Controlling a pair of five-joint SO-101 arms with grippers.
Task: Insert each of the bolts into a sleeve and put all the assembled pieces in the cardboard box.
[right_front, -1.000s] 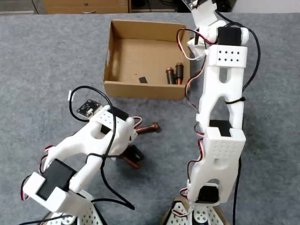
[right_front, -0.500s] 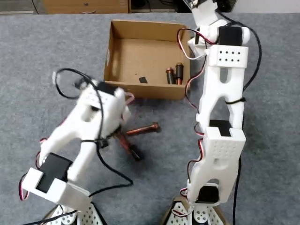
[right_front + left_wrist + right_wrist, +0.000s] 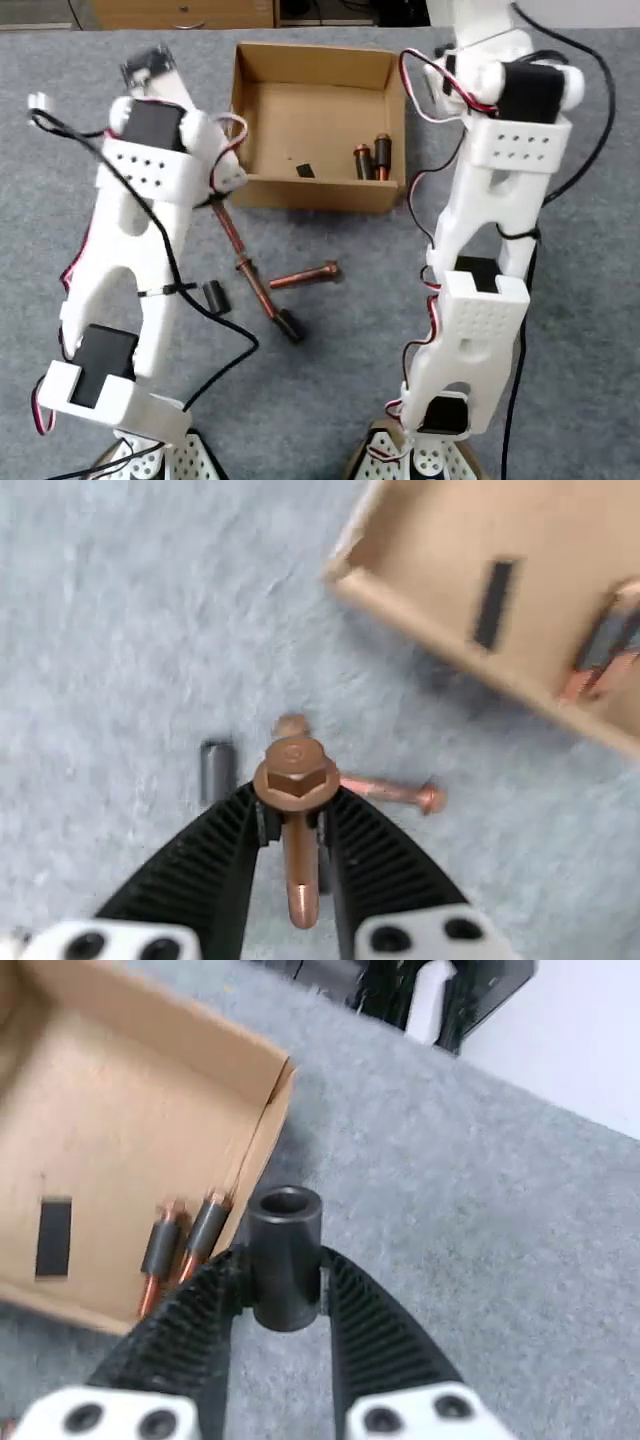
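Observation:
My left gripper is shut on a copper bolt, hex head pointing toward the camera. In the high view this bolt hangs slanted just off the cardboard box's front left corner. My right gripper is shut on a black sleeve, held upright beside the box's right wall. Two assembled pieces lie inside the box at the right. On the carpet lie a loose sleeve, a bare bolt and a bolt with a black end.
A small flat black piece lies on the box floor. The right arm stands tall along the box's right side. Grey carpet lies open left of the left arm and at the far right. Wooden furniture runs along the back edge.
My left arm swung from the front of the table up toward the box's left front corner, carrying the bolt. The right arm shifted slightly to the right.

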